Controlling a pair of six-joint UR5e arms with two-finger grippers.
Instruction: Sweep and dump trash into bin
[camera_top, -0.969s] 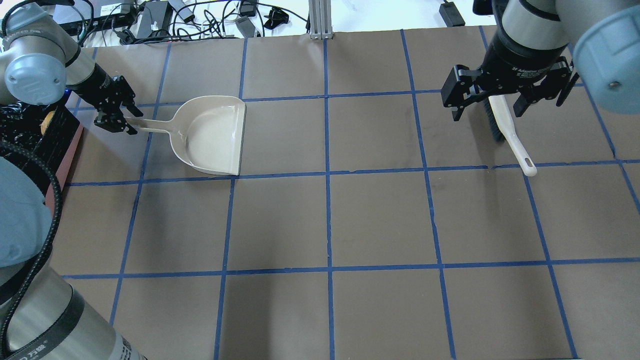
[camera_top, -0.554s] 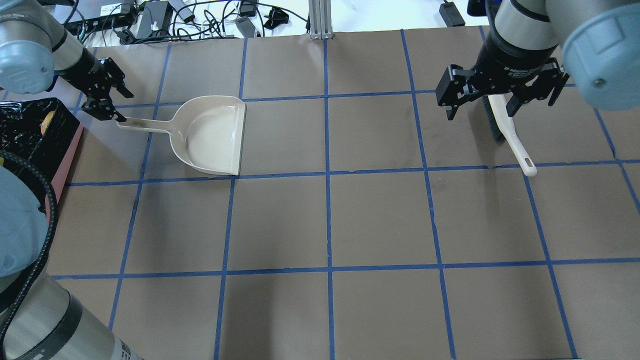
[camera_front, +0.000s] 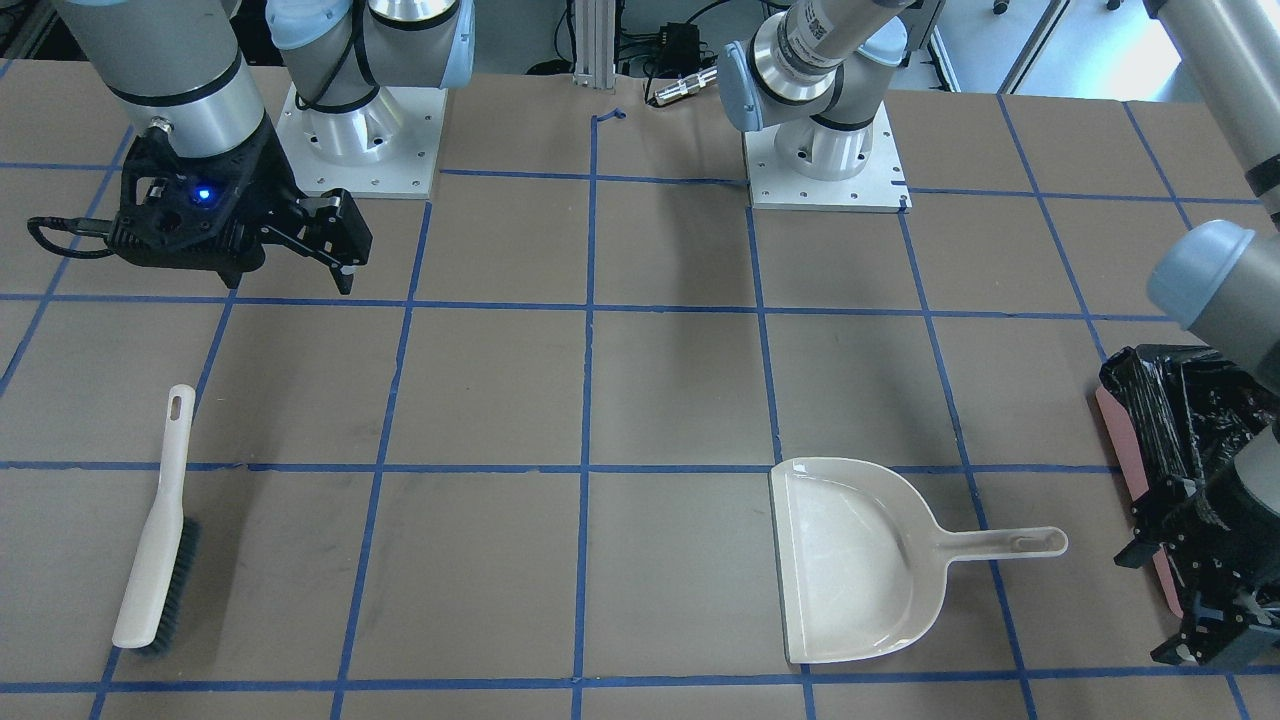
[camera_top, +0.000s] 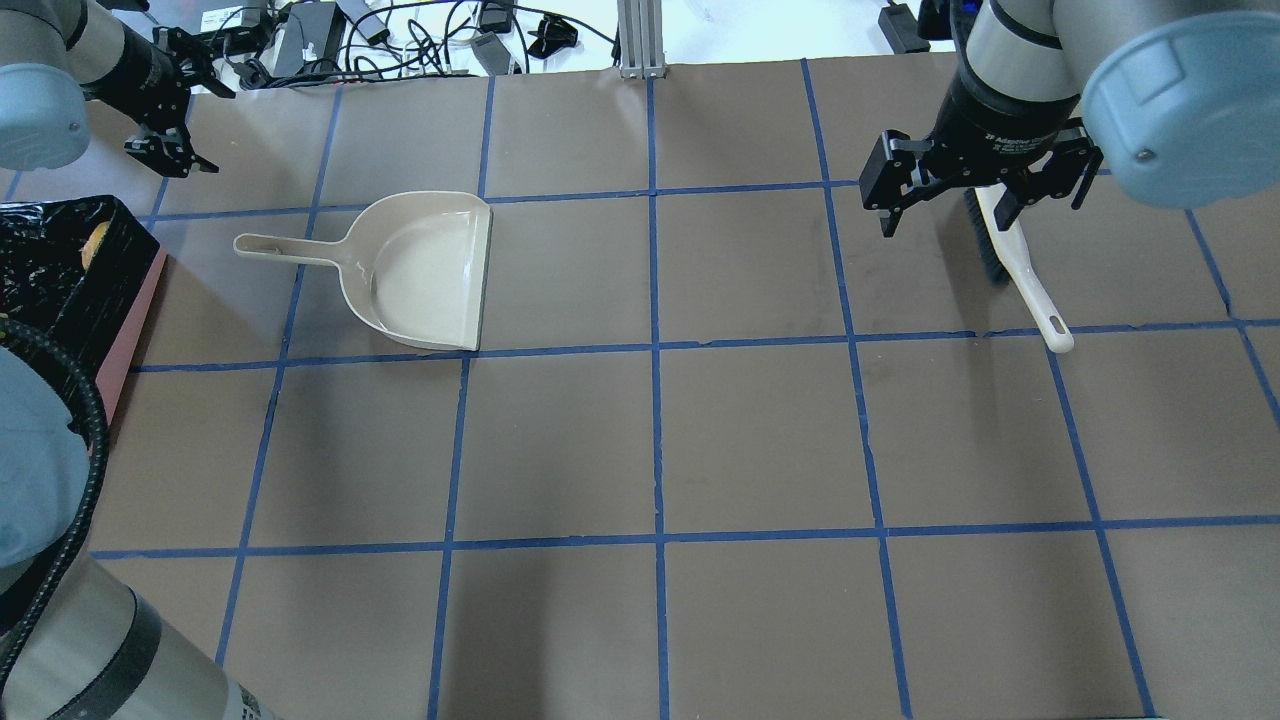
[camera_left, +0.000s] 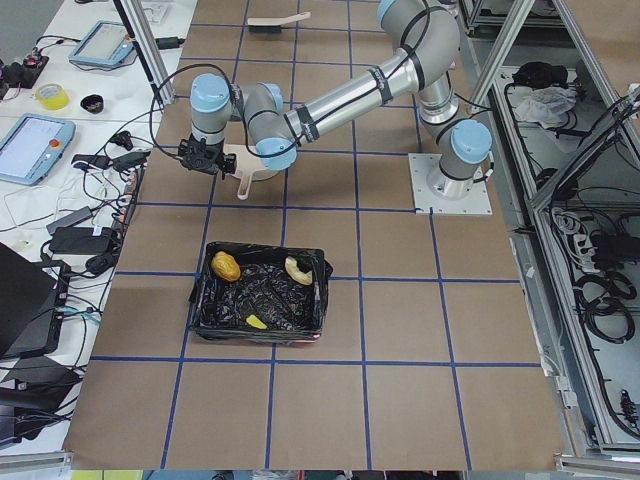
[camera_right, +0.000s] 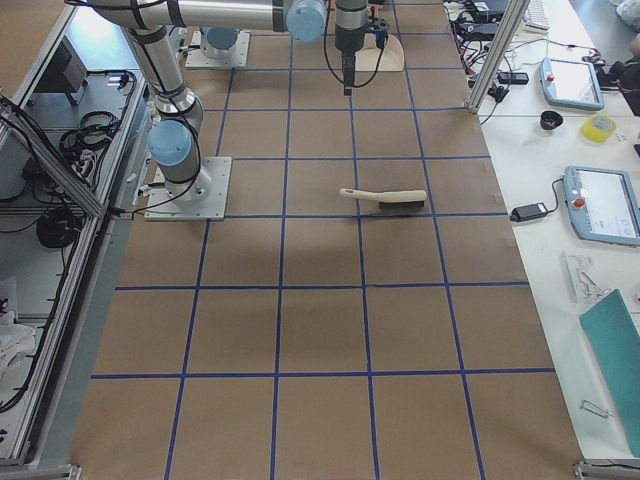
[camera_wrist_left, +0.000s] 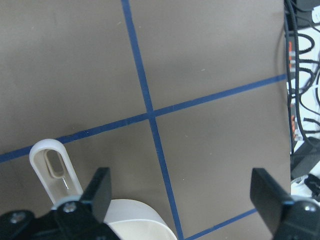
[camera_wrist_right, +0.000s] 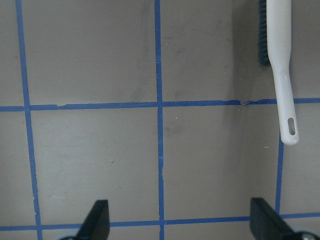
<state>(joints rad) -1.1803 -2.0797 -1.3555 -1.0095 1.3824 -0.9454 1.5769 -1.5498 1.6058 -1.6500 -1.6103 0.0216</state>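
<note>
The bin (camera_left: 200, 310) is pink with a black bag and stands at the table's left end, also in the overhead view (camera_top: 138, 315), but at the right in the front view (camera_front: 1110, 410). In it lie the trash pieces: a golden-brown lump (camera_left: 226, 266), a pale crescent (camera_left: 297, 268) and a yellow wedge (camera_left: 257, 322). My left gripper (camera_top: 205, 128) is open and empty, beyond the handle of the empty beige dustpan (camera_top: 420, 270). The left wrist view shows its fingers (camera_wrist_left: 100, 192) wide apart over the handle's end (camera_wrist_left: 52, 165). My right gripper (camera_top: 985, 205) is open and empty above the brush (camera_top: 1030, 290).
The brush (camera_front: 155, 530) lies flat at the table's right side, also in the right wrist view (camera_wrist_right: 281, 65). Cables and power bricks (camera_top: 330, 35) lie past the far edge. Blue tape lines grid the brown table (camera_top: 660, 450).
My left gripper has drawn away from the dustpan handle's end, up and towards the far edge. My right gripper has shifted slightly down and left. Dustpan and brush have not moved.
</note>
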